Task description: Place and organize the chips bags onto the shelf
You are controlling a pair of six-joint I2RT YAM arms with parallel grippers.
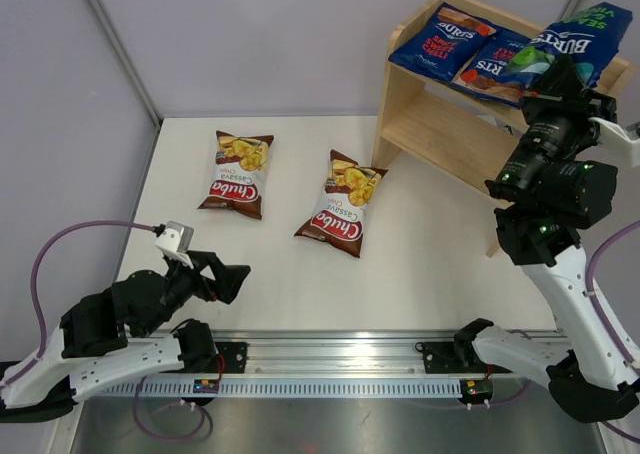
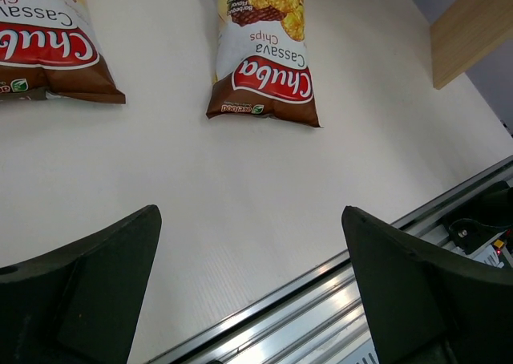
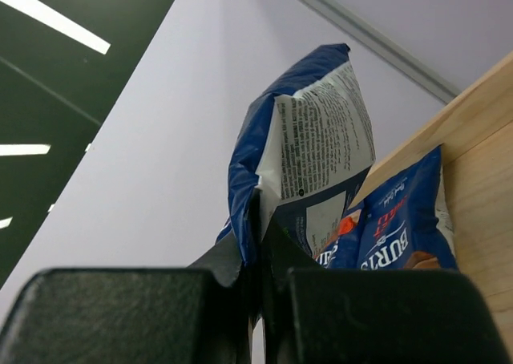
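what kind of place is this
Probably a robotics lab test cell, not a shop: a white table boxed in by plain partition walls, an aluminium rail carrying two robot arms, and a small wooden shelf as a prop.

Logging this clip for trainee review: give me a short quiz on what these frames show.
1. How many Chuba bags lie on the table?
2. True or false: the left jaws are shut on a bag.
3. The right jaws grip: A) a Chuba bag, B) the green Burts bag, C) nothing.
Key: 1) two; 2) false, they stand open over bare table; 3) B.
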